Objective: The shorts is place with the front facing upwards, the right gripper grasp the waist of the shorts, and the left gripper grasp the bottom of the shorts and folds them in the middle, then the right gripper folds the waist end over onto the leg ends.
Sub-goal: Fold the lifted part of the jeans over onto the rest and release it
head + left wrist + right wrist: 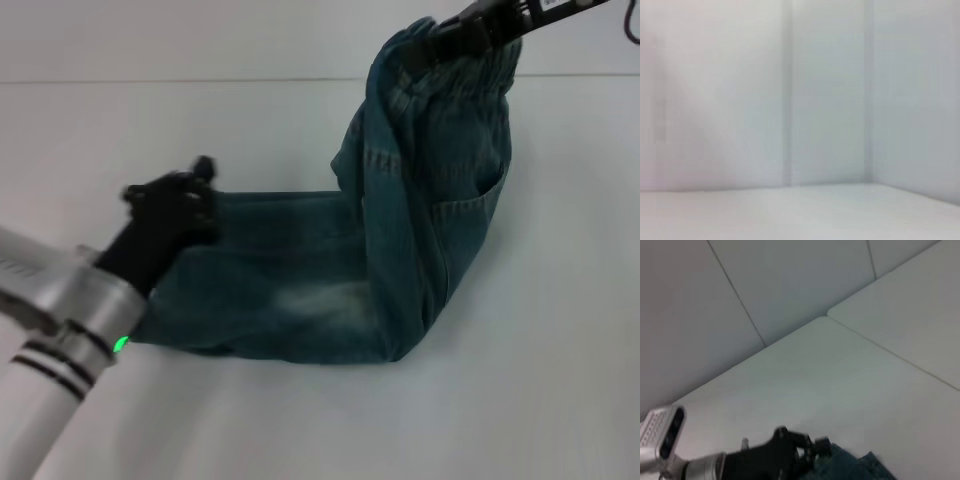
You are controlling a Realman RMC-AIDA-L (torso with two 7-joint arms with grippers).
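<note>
**Now the shorts are bent like an L**

Mostly, the head view shows a big white tabletop [560, 400] with blue denim shorts [400, 260] on it. One part of the shorts lies flat on the tabletop and runs out toward the robot's left. The other part goes up and away, toward the far right.

At the far right, the waist [455, 70] is the bunched, ruffled band at the top of that part. The right gripper [470, 38] is black and is closed on the waist, pinching the cloth. The waist looks lifted up off the tabletop.

On the left side, the left gripper [175, 205] is black too. It is in the air above the end of the flat part, where the leg ends [190, 290] are. Its arm covers much of that end, so I cannot tell how far it is open.

No words can be read anywhere.
</note>
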